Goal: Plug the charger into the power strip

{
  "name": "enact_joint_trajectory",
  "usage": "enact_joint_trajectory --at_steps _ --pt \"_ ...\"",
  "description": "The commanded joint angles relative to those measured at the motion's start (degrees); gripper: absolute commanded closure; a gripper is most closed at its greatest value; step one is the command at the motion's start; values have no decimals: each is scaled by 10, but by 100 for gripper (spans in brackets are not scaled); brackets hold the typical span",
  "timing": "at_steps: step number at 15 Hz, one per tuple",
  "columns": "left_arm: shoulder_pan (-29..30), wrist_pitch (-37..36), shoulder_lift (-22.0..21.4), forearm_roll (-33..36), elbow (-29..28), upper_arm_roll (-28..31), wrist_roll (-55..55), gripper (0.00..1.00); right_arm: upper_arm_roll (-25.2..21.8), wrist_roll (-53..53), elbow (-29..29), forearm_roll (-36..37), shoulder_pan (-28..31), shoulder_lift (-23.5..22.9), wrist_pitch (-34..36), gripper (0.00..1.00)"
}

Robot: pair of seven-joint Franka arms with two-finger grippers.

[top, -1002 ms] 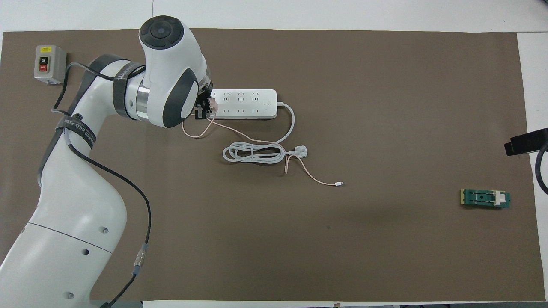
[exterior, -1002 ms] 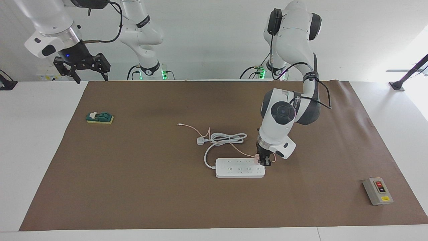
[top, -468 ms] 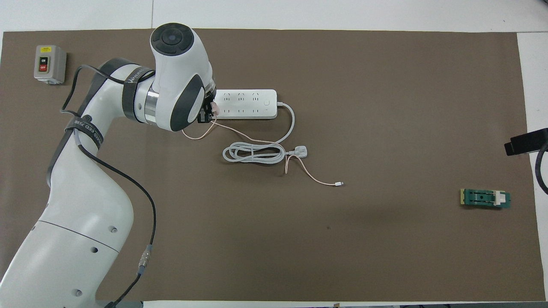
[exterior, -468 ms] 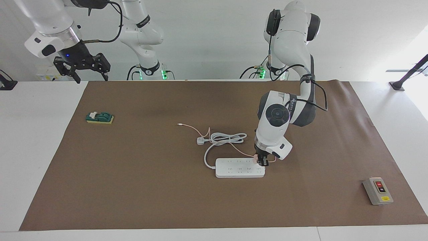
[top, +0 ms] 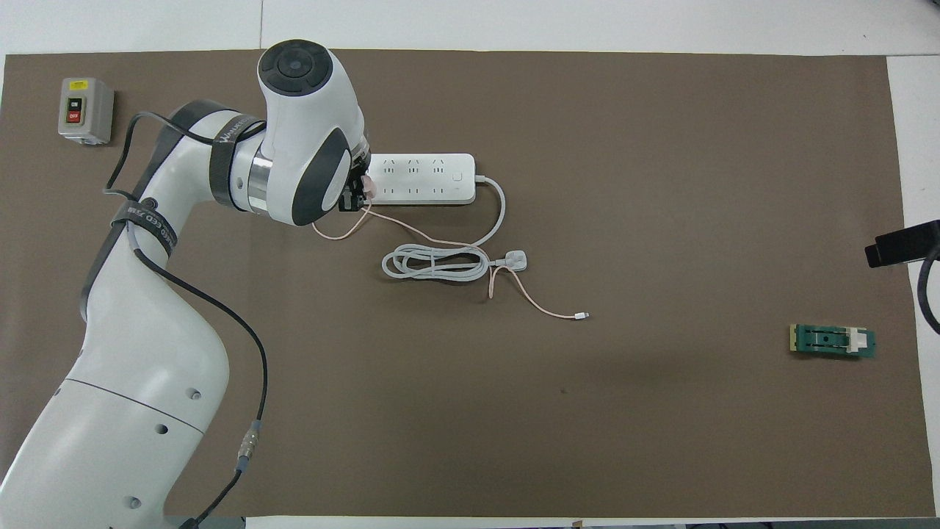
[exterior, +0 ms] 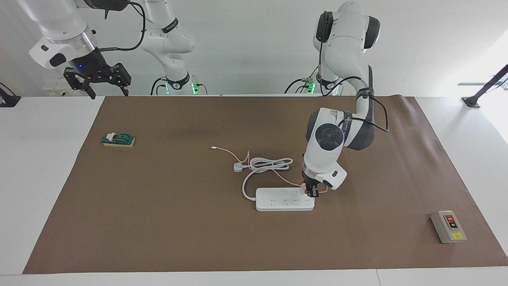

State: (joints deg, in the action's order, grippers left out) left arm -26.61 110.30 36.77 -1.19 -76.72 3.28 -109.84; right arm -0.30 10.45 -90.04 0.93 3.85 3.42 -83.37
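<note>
The left end effector is down at the power strip, at the end of the strip that points toward the left arm's end of the counter. Its fingers are pressed together on the charger, a small pink cube that sits on the top of the strip at that end. From above, the big white arm hides most of the end effector, and only a bit of the pink charger shows next to the strip. It is too hard to see if the prongs are all the way in a socket. The thin pink cable runs from the charger toward the robots, crosses the coiled white cord of the strip, and ends in a tiny tip lying on the brown mat. A white three-pin plug lies next to the coil. The right end effector waits up in the air over the middle of the mat's edge at the right arm's end, with its fingers spread wide and nothing in them. A small green block lies on the mat at that end. A grey box with red and black buttons sits at the left arm's end, farther from the robots than the strip.
</note>
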Motion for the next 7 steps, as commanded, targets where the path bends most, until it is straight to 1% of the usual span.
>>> enact_joint_trajectory --at_steps 1,2,3,7 --pt "-18 6 17 -13 -29 -1 -1 73 4 -5 -12 -11 6 12 1 0" --pt "-17 4 16 -12 -26 0 1 4 4 -5 -12 -11 6 12 1 0" --pt "-15 1 9 -12 -26 1 2 0 4 -5 -12 -12 6 12 1 0" --pt "12 -22 -49 -11 -24 2 8 0 4 -5 -12 -11 6 12 1 0"
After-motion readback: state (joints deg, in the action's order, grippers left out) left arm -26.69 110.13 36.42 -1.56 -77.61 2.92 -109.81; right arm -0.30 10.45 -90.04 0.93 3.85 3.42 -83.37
